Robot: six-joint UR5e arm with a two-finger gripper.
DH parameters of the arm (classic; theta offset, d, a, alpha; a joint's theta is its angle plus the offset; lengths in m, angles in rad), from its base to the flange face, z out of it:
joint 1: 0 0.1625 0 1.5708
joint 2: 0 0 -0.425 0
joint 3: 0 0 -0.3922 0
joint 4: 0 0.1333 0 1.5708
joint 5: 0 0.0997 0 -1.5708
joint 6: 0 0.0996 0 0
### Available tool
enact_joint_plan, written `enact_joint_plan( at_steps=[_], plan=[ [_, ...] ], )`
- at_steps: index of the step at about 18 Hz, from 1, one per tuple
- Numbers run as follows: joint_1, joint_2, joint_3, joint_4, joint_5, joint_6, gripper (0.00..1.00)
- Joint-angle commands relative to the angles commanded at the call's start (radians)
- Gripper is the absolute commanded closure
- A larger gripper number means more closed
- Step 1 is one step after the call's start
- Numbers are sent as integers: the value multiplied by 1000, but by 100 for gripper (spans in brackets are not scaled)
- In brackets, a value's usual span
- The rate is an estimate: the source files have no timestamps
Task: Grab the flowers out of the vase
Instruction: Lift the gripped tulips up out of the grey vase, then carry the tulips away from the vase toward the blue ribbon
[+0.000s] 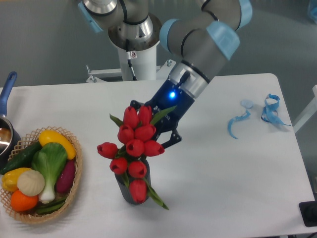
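The flowers [132, 148], a bunch of red tulip buds with green leaves, hang near the front middle of the table, lifted, though their lower buds and leaves still overlap the vase. The vase [127, 191] is a short dark grey cup standing on the table directly under the bunch, mostly hidden by the buds. My gripper [154, 133] reaches in from the upper right and is shut on the flowers behind the top buds; its fingertips are partly hidden by the blooms.
A wicker basket [73, 187] of toy vegetables sits at the front left. A pot with a blue handle [6, 94] is at the left edge. Blue ribbon scraps [270, 110] lie at the right. The arm's white base [138, 59] stands at the back.
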Motion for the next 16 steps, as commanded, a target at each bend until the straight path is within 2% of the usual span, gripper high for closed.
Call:
enact_joint_plan(
  at_steps=[4, 9, 14, 16],
  plan=[
    [15, -3, 69, 0, 0, -45, 61],
    [49, -6, 117, -2, -3, -83, 61],
    [156, -11, 112, 0, 6, -69, 61],
    [190, -20, 111, 0, 9, -25, 61]
  ],
)
